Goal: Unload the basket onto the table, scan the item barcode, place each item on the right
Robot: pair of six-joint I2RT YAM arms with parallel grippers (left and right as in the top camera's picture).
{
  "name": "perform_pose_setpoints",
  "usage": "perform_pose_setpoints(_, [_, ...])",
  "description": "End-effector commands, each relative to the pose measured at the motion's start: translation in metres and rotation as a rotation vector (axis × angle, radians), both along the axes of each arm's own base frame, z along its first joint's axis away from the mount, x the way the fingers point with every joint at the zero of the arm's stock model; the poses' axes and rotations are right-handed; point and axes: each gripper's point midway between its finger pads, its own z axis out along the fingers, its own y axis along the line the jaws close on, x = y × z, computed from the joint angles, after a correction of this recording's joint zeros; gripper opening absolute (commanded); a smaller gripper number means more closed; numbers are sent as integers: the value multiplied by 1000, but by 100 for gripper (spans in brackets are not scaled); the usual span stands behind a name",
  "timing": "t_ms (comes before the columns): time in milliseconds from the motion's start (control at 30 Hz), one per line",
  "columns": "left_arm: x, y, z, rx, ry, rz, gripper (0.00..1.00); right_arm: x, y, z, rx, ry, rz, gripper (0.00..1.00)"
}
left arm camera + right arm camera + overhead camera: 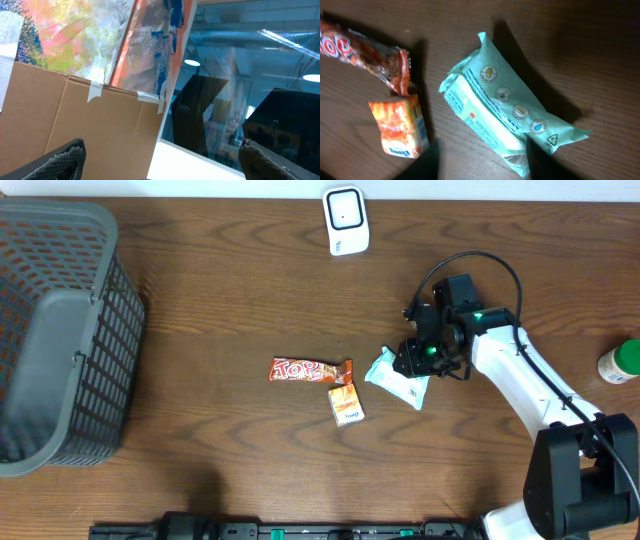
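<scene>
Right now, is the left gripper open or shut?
Open. In the left wrist view, the two fingers of the left gripper stand far apart at the lower corners, and nothing is held between them.

Candy bar wrapper (310,370): big white letters on red, reads approx. "Top". Mint-green pack (510,107): row of 4 round pictogram icons (511,102), no legible txt in them, plus a triangle recycling sign (551,141) by the sealed end; its white panel has fine print, too small to read. Small orange pack (400,125): blue-white label, illegible.
</scene>
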Motion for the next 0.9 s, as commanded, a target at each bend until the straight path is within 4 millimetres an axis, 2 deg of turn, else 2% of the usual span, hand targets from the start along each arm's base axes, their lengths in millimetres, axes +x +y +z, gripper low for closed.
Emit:
perform_pose_setpoints(0, [-3, 1, 0, -9, -10, 10, 98, -1, -3, -4, -29, -12, 52, 99])
perform_pose_setpoints(100, [-4, 1, 0, -9, -11, 10, 98, 7, -6, -3, -41, -49, 50, 99])
perform_pose_setpoints(300, [-3, 1, 0, -9, -10, 10, 98, 19, -3, -3, -57, -152, 212, 99])
perform_pose_setpoints(600, [-4, 1, 0, -9, -11, 10, 98, 25, -2, -20, -76, -158, 317, 99])
perform_pose_setpoints(867, [-4, 1, 0, -9, -11, 10, 98, 25, 1, -46, -69, -100, 355, 99])
